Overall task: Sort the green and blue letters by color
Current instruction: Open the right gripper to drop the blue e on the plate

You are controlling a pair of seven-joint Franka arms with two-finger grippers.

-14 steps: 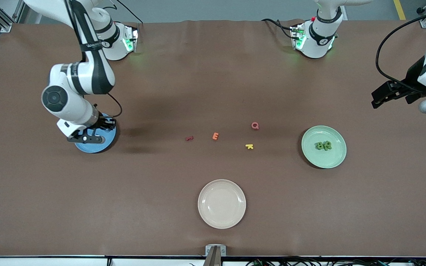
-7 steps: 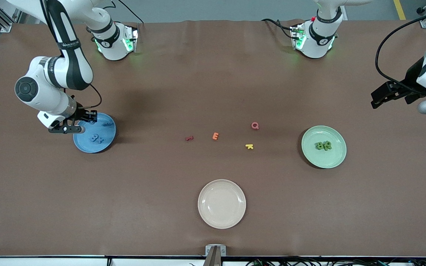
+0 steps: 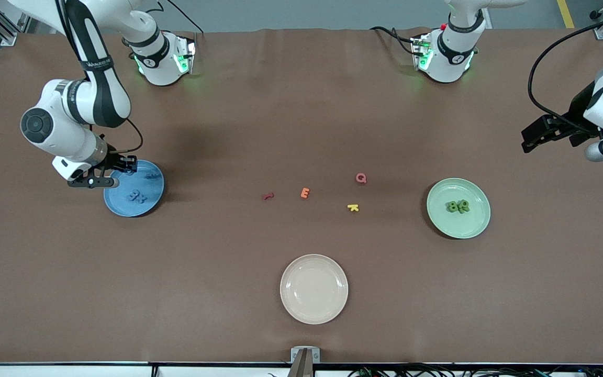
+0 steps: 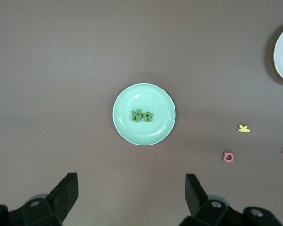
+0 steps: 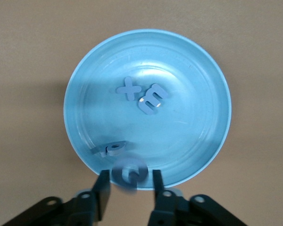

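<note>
Your right pincer [image 5: 128, 181] hangs over the blue plate's [image 3: 123, 209] rim, fingers narrow around a blurred blue c [image 5: 129, 173]. Your left pincer [image 4: 130, 197] waits wide. Green letters [image 3: 457, 206] lie on the green plate [image 3: 477, 225].

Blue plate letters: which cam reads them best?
Right wrist view. It looks straight down into the blue plate, where x, m and a lie and c is blurred between the right hand's fingers. Front view shows small blue shapes; left wrist view shows none.
</note>
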